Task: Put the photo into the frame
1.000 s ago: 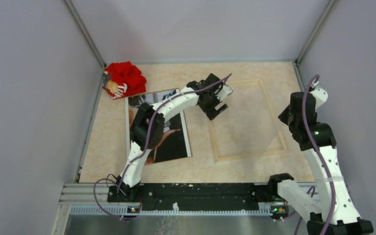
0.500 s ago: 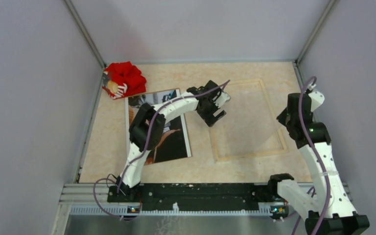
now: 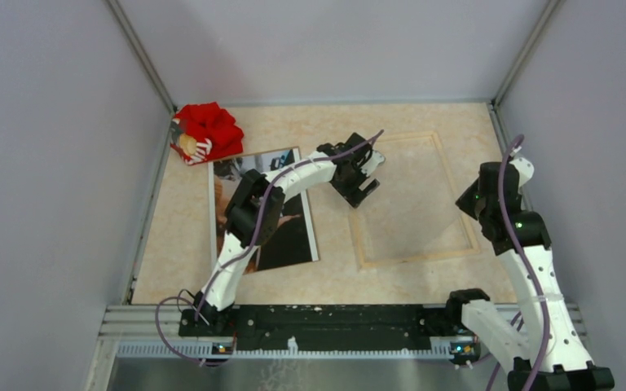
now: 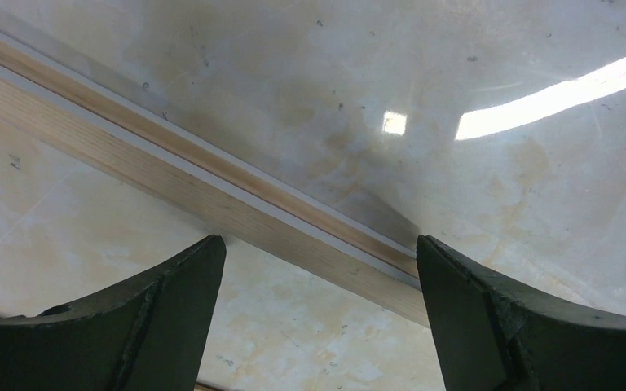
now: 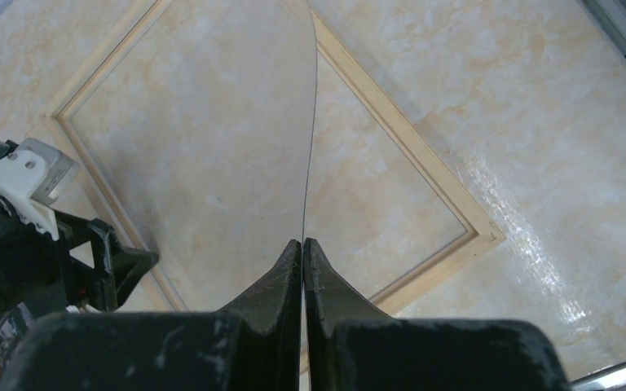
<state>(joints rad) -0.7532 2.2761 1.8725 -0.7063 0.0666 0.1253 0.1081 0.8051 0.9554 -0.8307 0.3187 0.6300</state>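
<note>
The photo [image 3: 289, 236] lies face up on the table at the left, partly hidden under my left arm. The frame [image 3: 416, 257] lies flat to its right with its light wood back up. My left gripper [image 3: 364, 181] hovers open just above the frame's left rail [image 4: 212, 195], and nothing sits between its fingers [image 4: 179, 285]. My right gripper [image 5: 302, 243] is shut on the edge of a thin clear sheet [image 5: 310, 147]. That sheet slants down over the frame's opening [image 5: 407, 142] toward the left gripper [image 5: 122, 265].
A red cloth toy [image 3: 206, 132] sits in the back left corner. Grey walls close in the table on three sides. A metal rail [image 3: 310, 318] carrying the arm bases runs along the near edge.
My right arm has moved left and lower, tipping the clear sheet closer to the frame. My left gripper shifted slightly along the frame's left rail and stayed open.
</note>
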